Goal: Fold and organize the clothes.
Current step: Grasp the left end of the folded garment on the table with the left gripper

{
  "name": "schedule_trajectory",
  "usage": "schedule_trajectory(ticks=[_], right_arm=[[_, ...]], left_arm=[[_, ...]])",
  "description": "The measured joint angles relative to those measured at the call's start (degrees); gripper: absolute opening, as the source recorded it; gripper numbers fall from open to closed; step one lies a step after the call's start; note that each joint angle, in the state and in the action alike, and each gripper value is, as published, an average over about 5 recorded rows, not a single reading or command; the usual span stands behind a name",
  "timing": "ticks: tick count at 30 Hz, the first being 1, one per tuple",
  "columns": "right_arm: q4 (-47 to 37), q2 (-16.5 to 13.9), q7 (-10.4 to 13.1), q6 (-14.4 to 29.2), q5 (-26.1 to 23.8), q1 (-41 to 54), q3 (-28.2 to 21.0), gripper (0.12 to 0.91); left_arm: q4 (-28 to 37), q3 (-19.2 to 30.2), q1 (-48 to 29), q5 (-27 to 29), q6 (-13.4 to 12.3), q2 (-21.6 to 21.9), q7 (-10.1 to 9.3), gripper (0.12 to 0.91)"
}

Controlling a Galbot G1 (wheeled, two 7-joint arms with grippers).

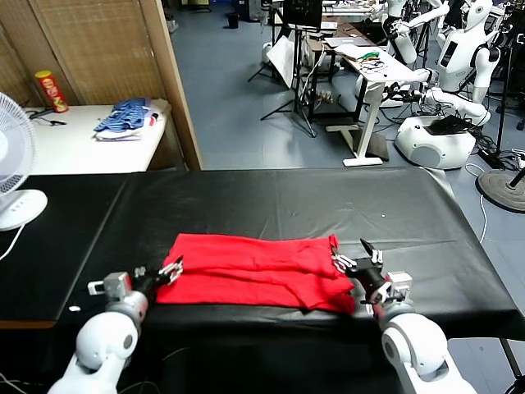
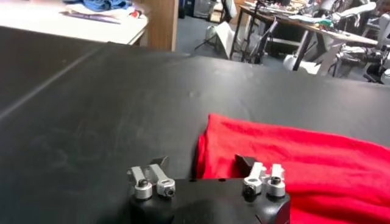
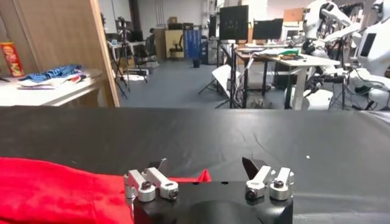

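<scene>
The clothes are one bright red T-shirt (image 1: 254, 267), lying folded into a long band across the front of the black table (image 1: 279, 201). My left gripper (image 1: 168, 269) stands at the band's left end, open, with nothing between its fingers. In the left wrist view the left gripper (image 2: 202, 161) spreads over the edge of the red cloth (image 2: 292, 164). My right gripper (image 1: 353, 256) is at the band's right end, also open and empty. In the right wrist view the right gripper (image 3: 206, 164) hangs just above a corner of the red cloth (image 3: 55, 189).
A white fan (image 1: 12, 164) stands on the table's left end. Beyond it, a white side table (image 1: 74, 144) holds a blue striped garment pile (image 1: 127, 119) and a red can (image 1: 51, 90). A wooden partition (image 1: 168, 74) and other robots (image 1: 447, 90) stand behind.
</scene>
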Motion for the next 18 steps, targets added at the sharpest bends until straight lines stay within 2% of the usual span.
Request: schedule_trajectory(ticks=[4, 6, 12, 14, 18], right_arm=[[0.62, -0.16, 0.02, 0.03, 0.15, -0.21, 0.36, 0.798], [0.67, -0.15, 0.02, 0.18, 0.09, -0.24, 0.5, 0.798], [0.51, 0.32, -0.09, 0.83, -0.57, -0.45, 0.59, 0.798], [0.53, 0.6, -0.13, 0.96, -0.95, -0.51, 0.56, 0.798], [1.11, 1.08, 0.02, 0.85, -1.46, -0.77, 0.91, 0.798]], left_arm=[[-0.25, -0.11, 1.05, 0.33, -0.08, -0.86, 0.31, 0.637], [-0.5, -0.08, 1.41, 0.56, -0.07, -1.25, 0.4, 0.575], [-1.73, 0.42, 2.04, 2.95, 0.1, -1.69, 0.51, 0.255], [-2.09, 0.62, 1.98, 4.34, 0.23, -1.66, 0.54, 0.179], [-2.37, 0.72, 1.61, 8.63, 0.2, -1.11, 0.61, 0.162]])
